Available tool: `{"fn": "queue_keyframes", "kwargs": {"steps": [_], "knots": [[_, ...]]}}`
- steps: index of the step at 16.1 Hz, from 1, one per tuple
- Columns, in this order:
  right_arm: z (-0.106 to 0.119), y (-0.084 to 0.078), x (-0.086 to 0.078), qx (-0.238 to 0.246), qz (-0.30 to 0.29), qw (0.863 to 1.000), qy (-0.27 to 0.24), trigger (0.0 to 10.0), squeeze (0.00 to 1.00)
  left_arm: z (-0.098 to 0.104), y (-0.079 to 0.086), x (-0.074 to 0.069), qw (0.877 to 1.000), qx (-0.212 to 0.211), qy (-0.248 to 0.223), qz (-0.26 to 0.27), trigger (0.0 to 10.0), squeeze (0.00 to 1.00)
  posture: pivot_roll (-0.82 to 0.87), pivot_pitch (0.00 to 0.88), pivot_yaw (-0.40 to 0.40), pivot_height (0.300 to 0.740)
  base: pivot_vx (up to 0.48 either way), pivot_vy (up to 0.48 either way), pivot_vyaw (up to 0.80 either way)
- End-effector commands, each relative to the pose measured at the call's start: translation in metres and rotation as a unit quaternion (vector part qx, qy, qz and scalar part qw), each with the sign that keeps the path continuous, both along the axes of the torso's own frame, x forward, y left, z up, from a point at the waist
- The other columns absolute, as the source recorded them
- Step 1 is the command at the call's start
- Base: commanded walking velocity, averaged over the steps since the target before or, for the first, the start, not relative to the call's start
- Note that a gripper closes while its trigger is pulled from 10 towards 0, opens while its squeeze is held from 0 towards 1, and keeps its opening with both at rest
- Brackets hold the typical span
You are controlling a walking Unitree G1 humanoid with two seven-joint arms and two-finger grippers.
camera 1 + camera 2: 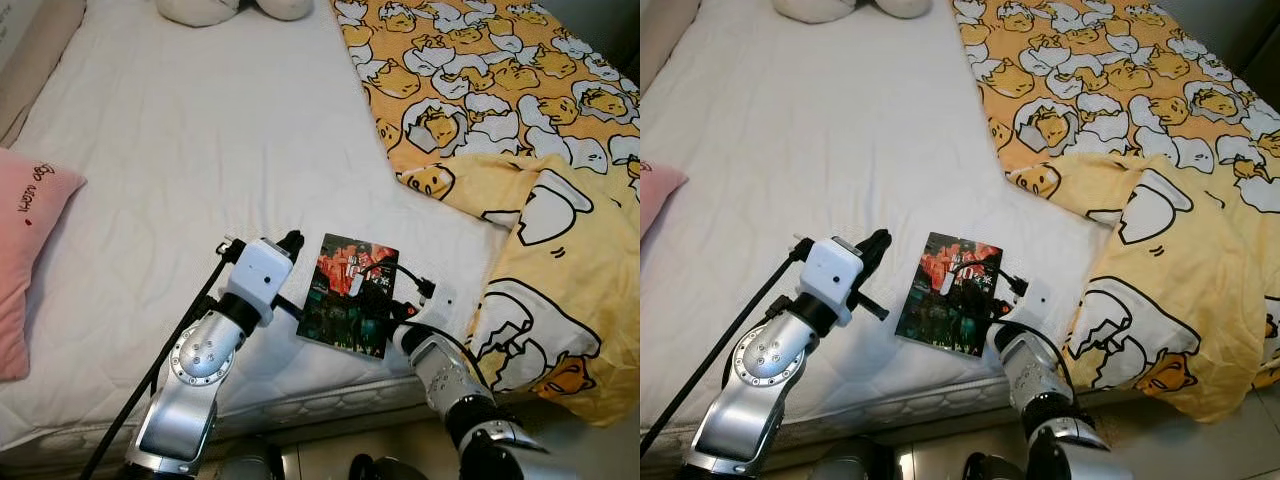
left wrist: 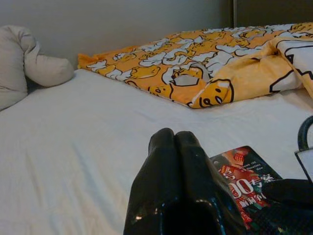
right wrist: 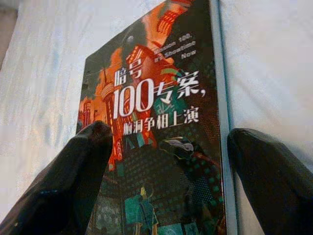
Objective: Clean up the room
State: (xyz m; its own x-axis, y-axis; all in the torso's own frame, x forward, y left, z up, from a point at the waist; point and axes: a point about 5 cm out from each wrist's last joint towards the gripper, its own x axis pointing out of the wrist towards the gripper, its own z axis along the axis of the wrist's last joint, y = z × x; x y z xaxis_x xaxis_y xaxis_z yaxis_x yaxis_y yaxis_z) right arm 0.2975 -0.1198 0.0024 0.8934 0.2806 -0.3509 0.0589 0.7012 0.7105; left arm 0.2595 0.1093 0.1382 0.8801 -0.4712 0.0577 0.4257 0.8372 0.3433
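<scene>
Your right gripper (image 3: 166, 161) straddles the book (image 1: 350, 295) with fingers wide apart, gripping nothing, ready to lift it off the bed (image 1: 180, 150), while your left gripper (image 2: 178, 181), pressed together and empty, waits at its nine o'clock.

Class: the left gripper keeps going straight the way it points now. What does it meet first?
Probably nothing near: the left gripper, fingers together, points over bare white sheet beside the book. Farther on lies the yellow duvet, though depth is unclear.
</scene>
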Motion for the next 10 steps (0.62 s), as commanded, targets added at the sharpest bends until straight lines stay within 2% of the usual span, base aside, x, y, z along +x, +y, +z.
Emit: {"fn": "queue_keyframes", "kwargs": {"steps": [1, 4, 6, 7, 8, 10], "knots": [[-0.004, -0.004, -0.002, 0.014, -0.019, 1.0, 0.01, 10.0, 0.0, 0.002, -0.004, -0.003, 1.0, 0.006, -0.002, -0.006, 10.0, 0.0, 0.25, 0.116, -0.046, 0.74, 0.0, 0.0, 0.0], [-0.005, -0.005, -0.002, 0.039, -0.038, 0.998, 0.018, 10.0, 0.0, 0.001, -0.006, -0.002, 1.0, 0.009, 0.0, -0.007, 10.0, 0.0, 0.23, 0.113, -0.045, 0.74, 0.0, 0.0, 0.0], [-0.009, -0.004, -0.005, 0.07, -0.054, 0.995, 0.045, 10.0, 0.0, 0.001, -0.008, -0.001, 1.0, 0.009, 0.002, -0.009, 10.0, 0.0, 0.23, 0.115, -0.043, 0.74, 0.0, 0.0, 0.0], [-0.011, -0.001, -0.007, 0.068, -0.044, 0.995, 0.059, 10.0, 0.0, 0.001, -0.008, 0.0, 1.0, 0.009, 0.002, -0.009, 10.0, 0.0, 0.23, 0.115, -0.043, 0.74, 0.0, 0.0, 0.0], [-0.011, 0.006, -0.006, 0.044, -0.017, 0.997, 0.064, 10.0, 0.0, 0.001, -0.007, 0.001, 1.0, 0.014, 0.002, -0.009, 10.0, 0.0, 0.23, 0.123, -0.037, 0.74, 0.0, 0.0, 0.0], [-0.008, 0.014, -0.003, 0.025, 0.014, 0.998, 0.059, 10.0, 0.0, 0.001, -0.003, 0.003, 1.0, 0.017, 0.003, -0.001, 10.0, 0.0, 0.24, 0.126, -0.037, 0.74, 0.0, 0.0, 0.0]]}}
